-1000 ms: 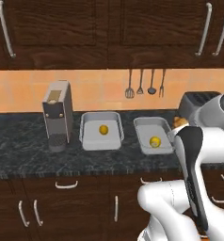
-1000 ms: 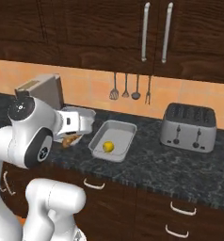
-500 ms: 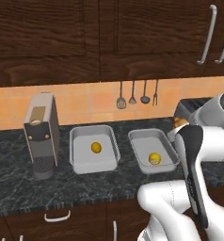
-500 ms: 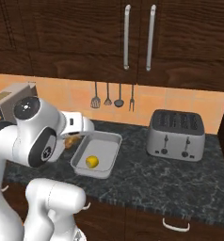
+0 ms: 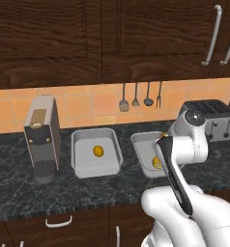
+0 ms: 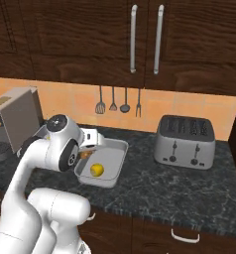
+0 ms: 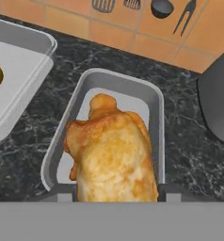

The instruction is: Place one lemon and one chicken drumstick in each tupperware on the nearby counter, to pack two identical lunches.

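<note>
My gripper (image 7: 115, 193) is shut on a golden-orange chicken drumstick (image 7: 111, 155), holding it above the right tupperware (image 7: 154, 100). In the right base view the drumstick (image 6: 85, 155) hangs over that tupperware's (image 6: 119, 149) left rim, and a lemon (image 6: 96, 170) lies inside. The left tupperware (image 5: 83, 166) holds another lemon (image 5: 98, 151). In the left base view the right tupperware (image 5: 142, 144) and its lemon (image 5: 157, 162) are partly hidden behind my arm. Both containers sit on the black counter (image 5: 112, 190).
A tall coffee machine (image 5: 39, 137) stands left of the tupperwares. A silver toaster (image 6: 184, 141) stands to their right. Kitchen utensils (image 5: 136, 96) hang on the orange tiled wall behind. Dark cabinets with silver handles (image 6: 146, 37) hang overhead.
Both base views have shifted and the counter looms larger, so the camera has moved with the base. The toaster now stands further inside the views. The drumstick stays in my grip.
</note>
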Robot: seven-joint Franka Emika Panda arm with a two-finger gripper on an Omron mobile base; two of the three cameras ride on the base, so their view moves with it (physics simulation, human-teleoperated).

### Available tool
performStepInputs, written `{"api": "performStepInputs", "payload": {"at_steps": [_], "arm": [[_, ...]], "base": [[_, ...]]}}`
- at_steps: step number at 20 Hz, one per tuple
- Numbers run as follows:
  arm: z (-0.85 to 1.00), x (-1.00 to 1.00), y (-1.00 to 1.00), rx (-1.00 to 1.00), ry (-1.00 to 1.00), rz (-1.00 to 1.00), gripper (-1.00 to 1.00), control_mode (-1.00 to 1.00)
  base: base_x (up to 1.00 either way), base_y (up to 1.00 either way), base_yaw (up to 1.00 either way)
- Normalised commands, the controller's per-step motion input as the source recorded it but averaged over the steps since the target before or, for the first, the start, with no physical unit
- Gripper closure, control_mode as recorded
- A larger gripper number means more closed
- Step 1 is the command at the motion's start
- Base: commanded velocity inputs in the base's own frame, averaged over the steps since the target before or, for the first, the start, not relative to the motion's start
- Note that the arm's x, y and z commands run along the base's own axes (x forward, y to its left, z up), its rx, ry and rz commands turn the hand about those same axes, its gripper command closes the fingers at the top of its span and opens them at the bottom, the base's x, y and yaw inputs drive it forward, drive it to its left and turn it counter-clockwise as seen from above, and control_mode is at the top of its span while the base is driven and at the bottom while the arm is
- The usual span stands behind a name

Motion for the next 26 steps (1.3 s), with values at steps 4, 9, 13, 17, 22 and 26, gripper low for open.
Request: {"api": "performStepInputs", "payload": {"at_steps": [4,9,13,17,22,26], "arm": [[-0.78,1.0,0.0,0.0,0.05,0.02,1.0,-1.0],[-0.21,1.0,-0.13,0.06,0.15,0.04,1.0,-1.0],[-0.49,0.69,-0.15,0.01,0.11,0.07,1.0,-1.0],[-0.81,0.49,0.0,-0.02,0.01,0.04,-1.0,-1.0],[0.01,0.08,0.02,0.0,-0.04,-0.04,-1.0,-1.0],[0.68,-0.25,0.12,0.0,0.07,-0.13,-1.0,-1.0]], "base": [[0.0,0.0,0.0],[0.0,0.0,0.0],[0.0,0.0,0.0],[0.0,0.0,0.0],[0.0,0.0,0.0],[0.0,0.0,0.0]]}}
